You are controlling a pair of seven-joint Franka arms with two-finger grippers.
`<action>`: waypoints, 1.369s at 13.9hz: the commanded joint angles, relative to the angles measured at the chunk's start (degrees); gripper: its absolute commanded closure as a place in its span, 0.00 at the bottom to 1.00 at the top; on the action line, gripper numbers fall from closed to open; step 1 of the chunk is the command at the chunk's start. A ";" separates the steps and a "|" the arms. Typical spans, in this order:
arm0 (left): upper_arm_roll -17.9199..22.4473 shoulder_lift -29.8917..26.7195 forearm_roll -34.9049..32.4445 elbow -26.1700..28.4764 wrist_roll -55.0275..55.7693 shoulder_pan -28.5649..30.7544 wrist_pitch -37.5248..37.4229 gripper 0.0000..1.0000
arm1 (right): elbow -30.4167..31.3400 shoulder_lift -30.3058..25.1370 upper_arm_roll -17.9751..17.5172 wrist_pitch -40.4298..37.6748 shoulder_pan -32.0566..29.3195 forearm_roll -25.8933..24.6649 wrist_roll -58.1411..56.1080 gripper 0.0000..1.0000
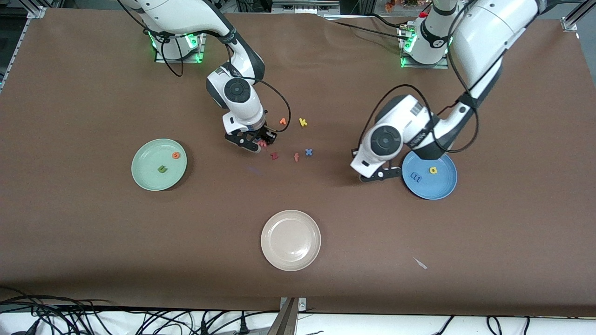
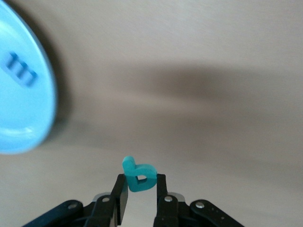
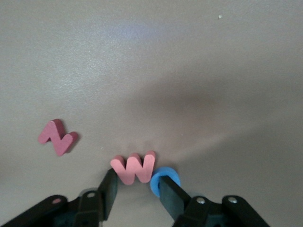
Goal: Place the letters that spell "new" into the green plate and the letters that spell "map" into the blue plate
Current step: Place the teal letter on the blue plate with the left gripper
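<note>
Bracketing the pinkish-red w [image 3: 134, 168] on the tabletop [image 1: 93, 242] among the loose letters, the right end effector [image 3: 136, 188] stood narrow. Light, soft foam suited an edge grip. The left end effector [image 2: 142, 195] pinched the teal p [image 2: 138, 174] beside the blue plate [image 2: 23, 118].

We see the round pale mint-green plate [image 1: 139, 173] holding a green foam n [image 1: 161, 169] and orange foam e [image 1: 176, 155]. The round blue plate [image 1: 440, 188] carries a blue foam m [image 1: 415, 176] and yellow foam a [image 1: 433, 170]. A pinkish-red foam w [image 3: 134, 168] lies flat on the table; a teal foam p [image 2: 138, 174] stands pinched, airborne.
</note>
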State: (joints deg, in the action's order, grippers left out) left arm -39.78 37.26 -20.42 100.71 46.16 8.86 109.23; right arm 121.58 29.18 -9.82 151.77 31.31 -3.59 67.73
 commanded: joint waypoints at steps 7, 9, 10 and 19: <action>-0.39 0.26 1.09 0.01 -26.63 12.31 -1.47 0.82 | 0.06 1.06 2.87 1.87 0.86 -3.26 -1.45 0.47; -0.13 0.62 0.65 0.01 -28.66 12.41 -1.47 0.68 | 0.15 0.97 2.96 1.34 0.86 -3.26 -1.37 0.47; -0.04 0.71 0.65 -0.07 -30.06 12.67 -1.39 0.07 | 0.15 0.97 2.96 1.34 0.95 -3.26 -1.37 0.47; -1.00 0.36 2.67 -0.43 -30.25 12.23 -1.47 0.00 | 1.47 0.88 3.66 1.43 0.95 -5.89 -2.60 0.35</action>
State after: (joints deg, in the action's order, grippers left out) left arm -40.18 38.21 -19.14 100.81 17.41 21.08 108.66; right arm 121.69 29.30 -7.73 152.64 31.66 -7.59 65.96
